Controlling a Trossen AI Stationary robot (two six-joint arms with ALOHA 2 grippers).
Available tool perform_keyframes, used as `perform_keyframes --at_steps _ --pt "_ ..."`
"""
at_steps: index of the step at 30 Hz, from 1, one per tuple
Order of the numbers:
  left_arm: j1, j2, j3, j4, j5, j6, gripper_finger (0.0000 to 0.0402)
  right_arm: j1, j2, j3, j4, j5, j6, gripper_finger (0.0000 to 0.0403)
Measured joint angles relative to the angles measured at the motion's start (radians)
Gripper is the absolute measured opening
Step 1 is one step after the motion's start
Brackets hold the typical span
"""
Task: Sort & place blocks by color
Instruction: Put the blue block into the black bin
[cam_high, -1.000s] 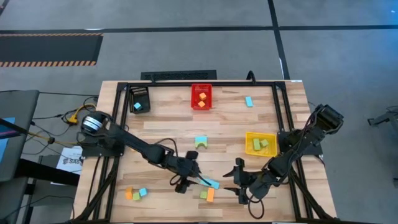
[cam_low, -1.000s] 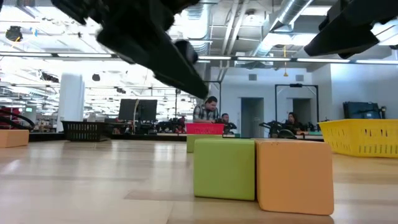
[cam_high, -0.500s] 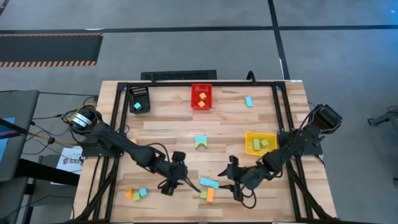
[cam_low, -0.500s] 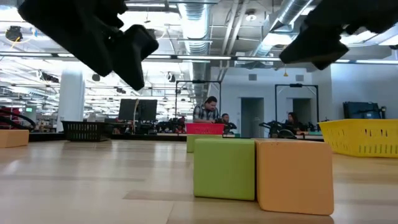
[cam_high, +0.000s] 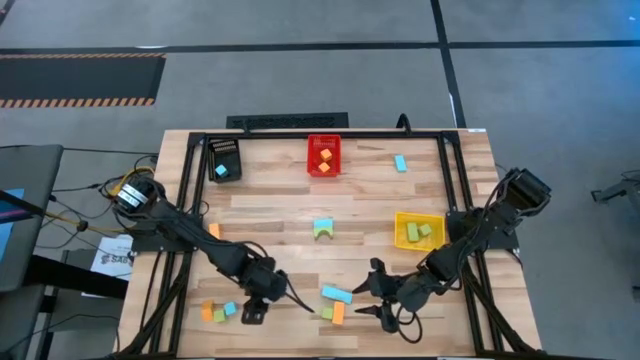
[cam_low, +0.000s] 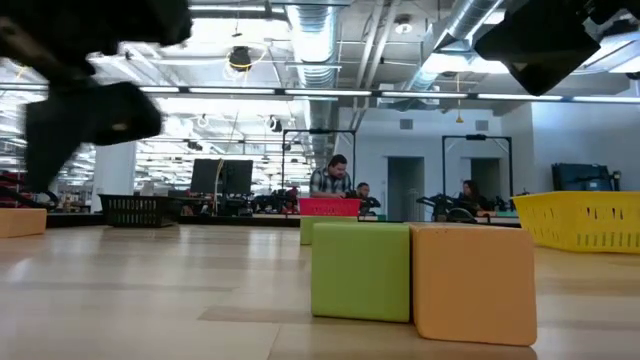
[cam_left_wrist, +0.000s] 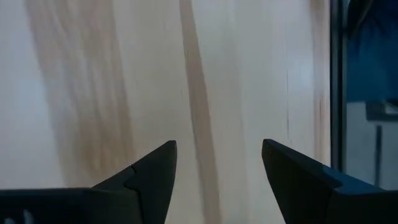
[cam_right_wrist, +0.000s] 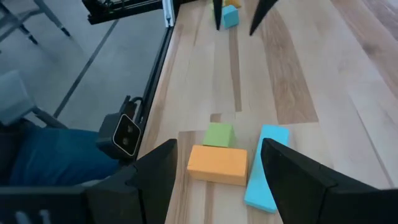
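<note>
Left hand (cam_left_wrist: 217, 168): tapered dark fingers spread, nothing between, over bare pale wood-grain tabletop (cam_high: 270, 205) near the front edge. Right hand (cam_right_wrist: 214, 171): fingers apart, empty, above an orange bar (cam_right_wrist: 217, 165), a green cube (cam_right_wrist: 219, 134) touching it, and a light blue bar (cam_right_wrist: 266, 165) just beside. Other blocks lie scattered; some sit in the red bin (cam_high: 323, 155) and the yellow mesh bin (cam_high: 419, 231).

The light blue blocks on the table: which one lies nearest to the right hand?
The light blue bar block at the front centre, lying beside the small green cube and orange bar block, just left of the right hand. The other blue blocks lie farther off.
</note>
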Motion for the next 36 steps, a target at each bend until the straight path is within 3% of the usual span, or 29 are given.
perform_keyframes --at_steps 4,7,11,16,20,23,36 --pt "-0.011 -0.001 -0.001 -0.104 -0.010 -0.033 0.0214 -0.010 0.000 0.000 -0.004 0.000 -0.007 0.0255" --pt "-0.012 -0.001 -0.002 -0.069 -0.084 0.007 0.0204 -0.013 0.000 0.000 -0.006 0.001 -0.007 0.0255" --pt "-0.012 0.017 -0.001 0.269 -0.283 0.262 0.0195 0.005 0.000 0.000 -0.007 0.004 0.008 0.0255" --pt "0.000 0.105 0.000 0.644 -0.390 0.589 0.0193 0.033 0.000 0.000 -0.007 0.004 0.009 0.0255" --pt "0.018 0.211 -0.001 0.858 -0.499 0.664 0.0196 0.043 0.000 0.000 -0.009 0.004 0.026 0.0255" --pt "0.032 0.259 -0.002 0.950 -0.482 0.629 0.0207 0.050 0.000 0.000 -0.009 0.004 0.027 0.0255" --pt "0.094 0.362 -0.001 0.904 -0.410 0.503 0.0294 0.046 0.000 0.000 -0.040 0.004 0.026 0.0255"
